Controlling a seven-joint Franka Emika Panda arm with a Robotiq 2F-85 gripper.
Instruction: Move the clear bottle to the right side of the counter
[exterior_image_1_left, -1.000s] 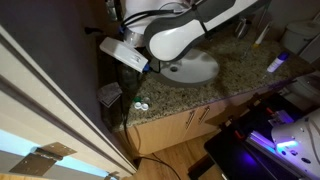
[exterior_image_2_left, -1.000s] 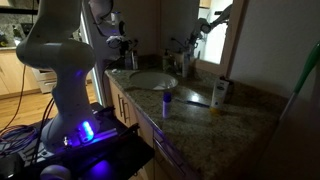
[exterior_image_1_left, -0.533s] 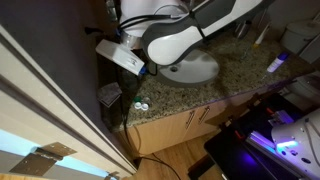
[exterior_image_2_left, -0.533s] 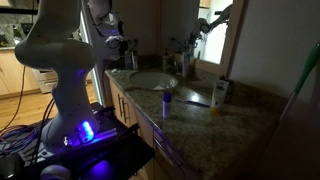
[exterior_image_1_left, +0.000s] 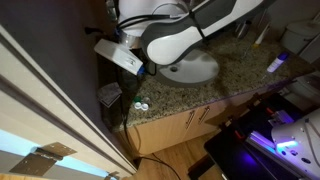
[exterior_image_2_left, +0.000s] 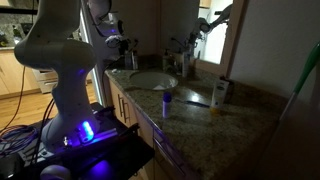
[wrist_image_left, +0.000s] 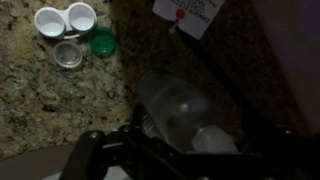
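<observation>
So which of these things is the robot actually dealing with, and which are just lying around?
Part of the job:
the clear bottle
the gripper around it
the counter

Just lying about:
white round caps
green cap
paper tag
sink
small blue-topped bottle
white bottle

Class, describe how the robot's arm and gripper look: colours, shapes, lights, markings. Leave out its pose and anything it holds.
The glossy white robot arm is built of thick rounded segments, shown in both exterior views, and a blue-violet light glows at its base. The dark, angular metal gripper is blurred in the wrist view. No markings are readable.
</observation>
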